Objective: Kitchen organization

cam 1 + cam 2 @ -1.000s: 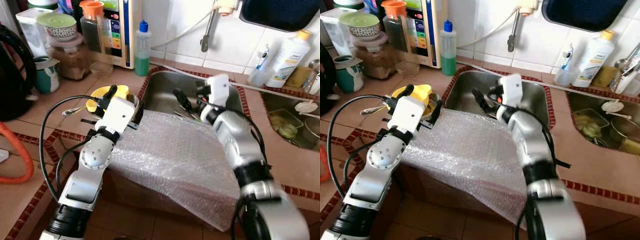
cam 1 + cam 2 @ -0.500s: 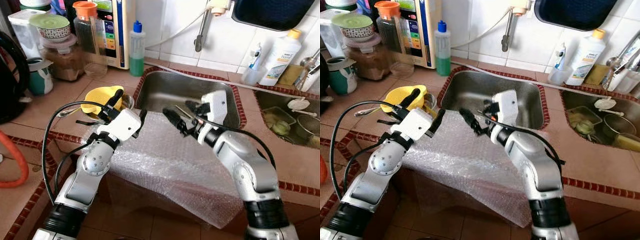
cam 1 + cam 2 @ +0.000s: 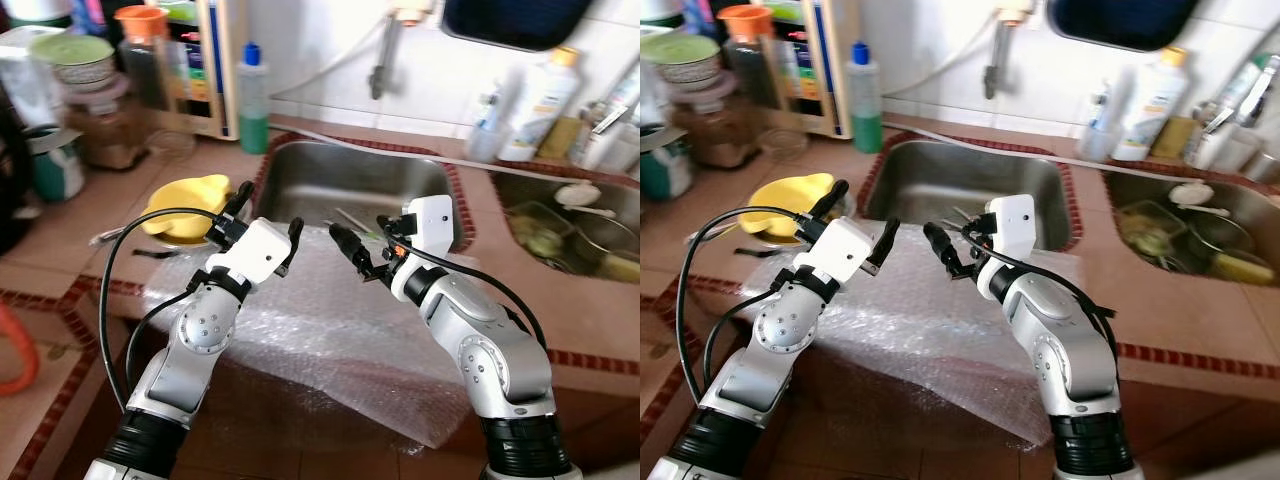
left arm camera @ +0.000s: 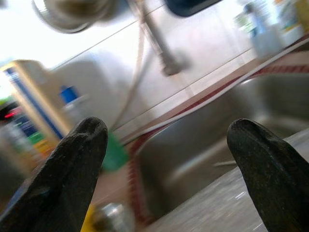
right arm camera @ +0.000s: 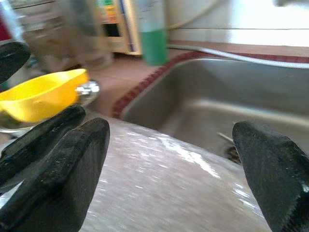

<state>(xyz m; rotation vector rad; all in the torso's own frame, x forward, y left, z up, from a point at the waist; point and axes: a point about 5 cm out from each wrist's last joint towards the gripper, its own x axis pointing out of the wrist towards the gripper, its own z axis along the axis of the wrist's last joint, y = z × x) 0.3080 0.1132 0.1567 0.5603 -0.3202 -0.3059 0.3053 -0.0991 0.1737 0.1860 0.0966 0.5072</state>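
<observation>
From my head cam both my left gripper (image 3: 268,215) and right gripper (image 3: 358,246) hover spread wide, holding nothing, over the bubble wrap (image 3: 330,330) draped across the sink (image 3: 350,175) near edge, while my wrist cams show the same wrap, sink and a yellow bowl (image 5: 38,94) left of it.

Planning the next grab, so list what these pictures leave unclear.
- Whatever lies under the bubble wrap: covered, both eye views.
- Sink near edge: the wrap drapes over it.
- Bottle labels: motion blur.
- Yellow bowl contents: too blurred, part behind the left gripper.
</observation>
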